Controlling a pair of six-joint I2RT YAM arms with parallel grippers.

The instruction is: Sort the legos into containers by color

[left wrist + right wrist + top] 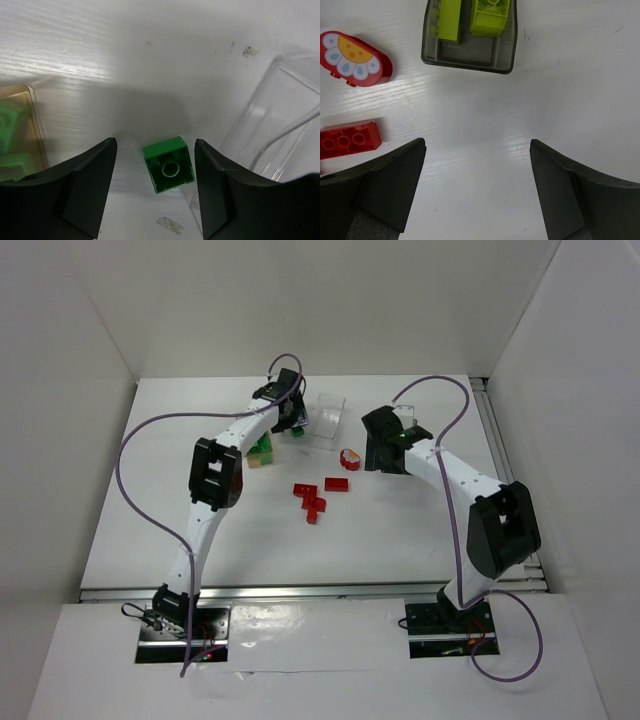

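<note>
Nearest to me, in the middle of the white table [400,530], a little bunch of small red plastic bricks [310,498] lies loose. They are in no box yet. A bit farther on, a red oval piece with a painted flower [355,58] lies loose too.

My right gripper [477,150] hangs over bare table there. It is wide open and has nothing in it. Just past it stands a small see-through plastic box [465,66] with two yellow-green bricks [490,20] inside, so I think that colour is started.

Toward the far edge, my left gripper [155,142] is open around a small green plastic brick [168,164]. The brick sits on the table and my fingers do not touch it. On one side is a clear plastic box [300,87] that looks empty. On the other side is a yellowish box [37,130] with pale green bricks [10,120] in it.

I think most of the job is still left. I can read no words anywhere.
</note>
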